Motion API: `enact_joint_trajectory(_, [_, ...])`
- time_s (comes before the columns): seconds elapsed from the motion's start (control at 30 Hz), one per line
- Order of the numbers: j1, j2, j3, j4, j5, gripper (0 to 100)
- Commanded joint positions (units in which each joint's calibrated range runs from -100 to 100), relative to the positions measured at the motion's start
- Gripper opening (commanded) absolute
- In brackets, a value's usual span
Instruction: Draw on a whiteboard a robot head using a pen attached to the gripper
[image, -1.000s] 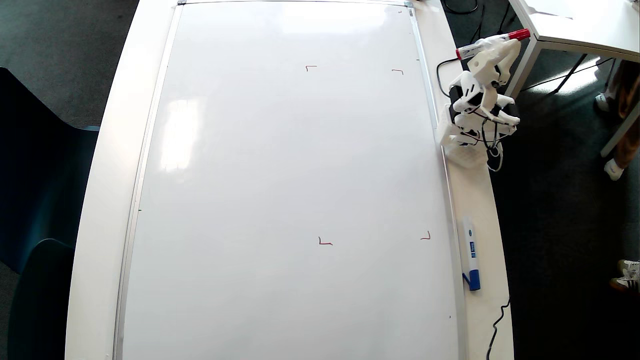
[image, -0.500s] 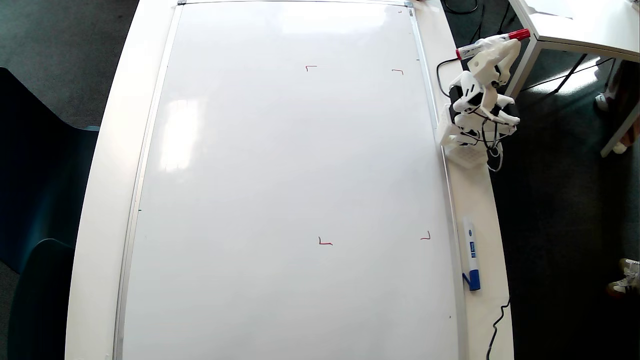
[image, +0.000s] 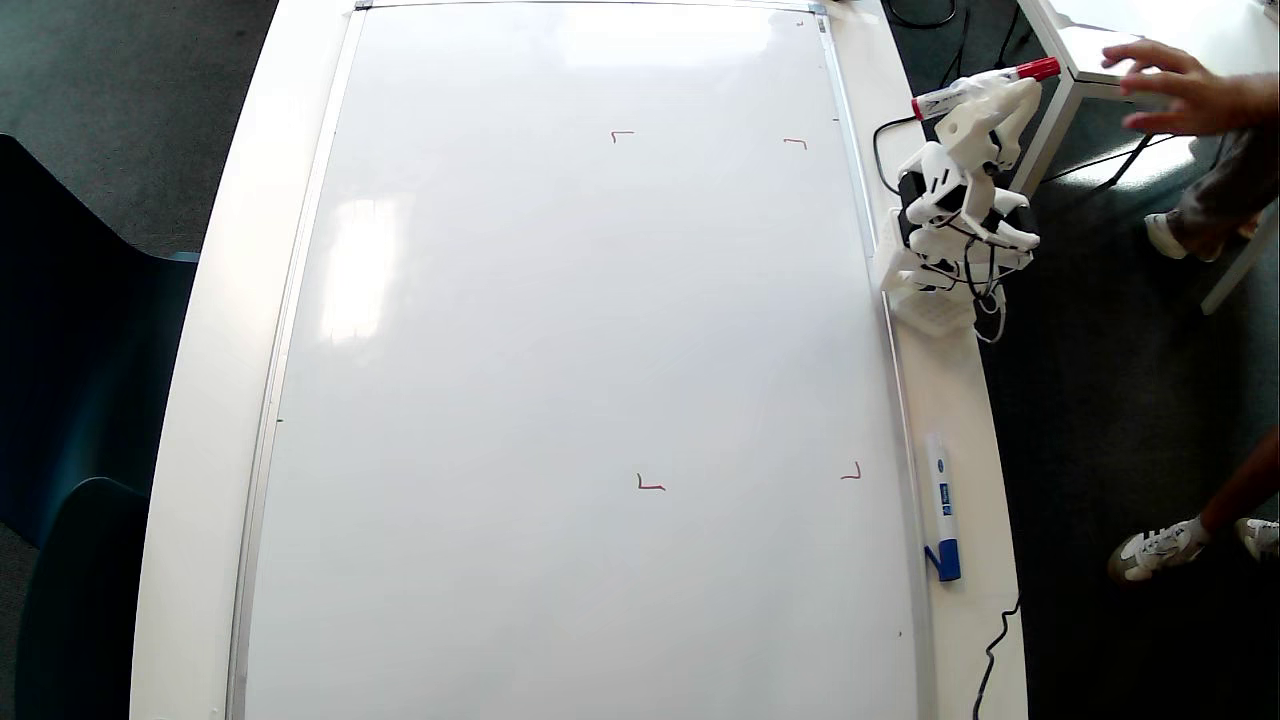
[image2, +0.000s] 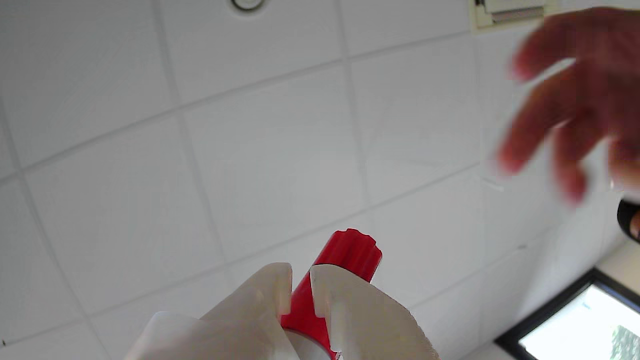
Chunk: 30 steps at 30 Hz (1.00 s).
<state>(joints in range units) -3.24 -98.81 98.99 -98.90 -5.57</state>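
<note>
four red corner marks (image: 622, 134) on one whiteboard (image: 560, 350), two markers.

overhead looks down, wrist faces ceiling

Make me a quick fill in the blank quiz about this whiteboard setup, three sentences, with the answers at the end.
1. The hand is closed around the pen, whose visible end is coloured ____.
2. The whiteboard shows only ____ small red corner marks and no robot head drawing yet.
3. The spare marker lying beside the board's right frame in the overhead view has a ____ cap.

Missing words: red; four; blue
</note>
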Motion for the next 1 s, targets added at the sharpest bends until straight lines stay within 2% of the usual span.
enact_joint_trajectory(0.0, [-0.3,0.0,0.4,-0.8,-0.2,1])
enact_joint_trajectory(0.57, [-0.3,0.8,0.4,0.4,-0.1,1])
enact_joint_trajectory(0.7, [-0.3,0.1,-0.3,11.3,-0.2,1])
enact_joint_trajectory(0.87, [-1.8,0.1,-6.3,35.2,-2.2,1])
enact_joint_trajectory(0.9, [-3.3,0.1,-8.0,43.4,-2.5,1])
enact_joint_trajectory(0.97, [-4.6,0.1,-9.5,50.9,-2.5,1])
